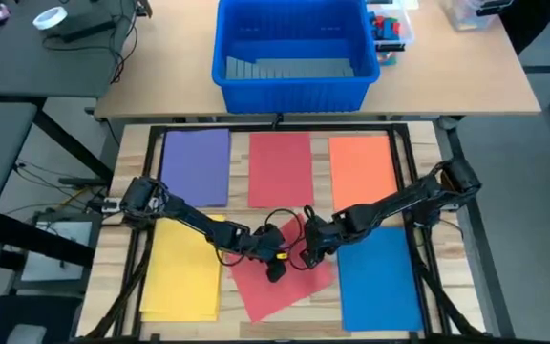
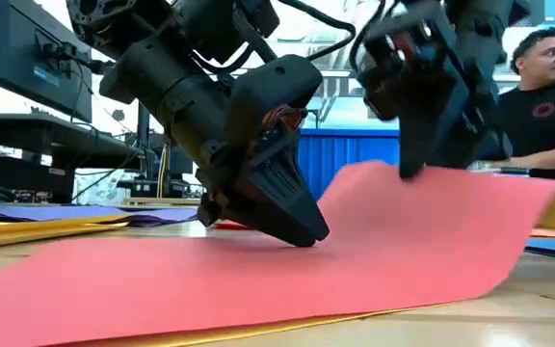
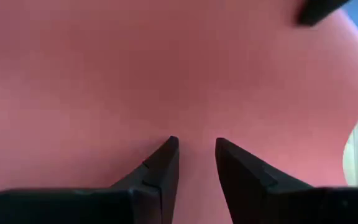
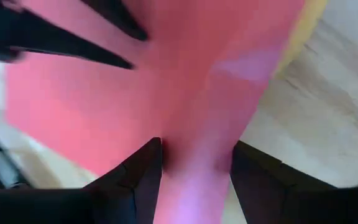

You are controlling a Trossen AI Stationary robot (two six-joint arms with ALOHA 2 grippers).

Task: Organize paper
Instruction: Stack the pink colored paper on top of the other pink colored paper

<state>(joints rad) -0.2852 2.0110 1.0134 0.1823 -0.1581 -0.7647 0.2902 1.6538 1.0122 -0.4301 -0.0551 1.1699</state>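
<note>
Part of the loose red sheet [image 1: 280, 279] was covered in the high view by both grippers, which met over it near the table's centre, toward six o'clock; it lay askew, and a yellow edge [image 2: 258, 330] peeked from beneath it in the low view, its extent hidden. The left gripper [image 1: 273, 268] pressed its tips down on the sheet, fingers a narrow gap apart and holding nothing, as the left wrist view showed [image 3: 194, 149]. The right gripper [image 1: 306, 250] had its fingers astride a raised fold of the same sheet [image 4: 194, 155], and in the low view that end of the paper [image 2: 432, 222] curved up off the surface. Around it lay a purple sheet [image 1: 197, 164] at ten o'clock, a second red sheet [image 1: 281, 166] at twelve, an orange sheet [image 1: 362, 164] at two, a blue sheet [image 1: 378, 275] at five and a yellow sheet [image 1: 181, 269] at seven, partly crossed by the left arm. The table [image 1: 132, 153] was pale wood slats in a dark frame. Beyond it stood a blue bin [image 1: 292, 48] on a desk [image 1: 466, 67], its contents hard to make out, and a person [image 2: 547, 96] in a dark shirt appeared in the low view, cut off by the picture's edge.
</note>
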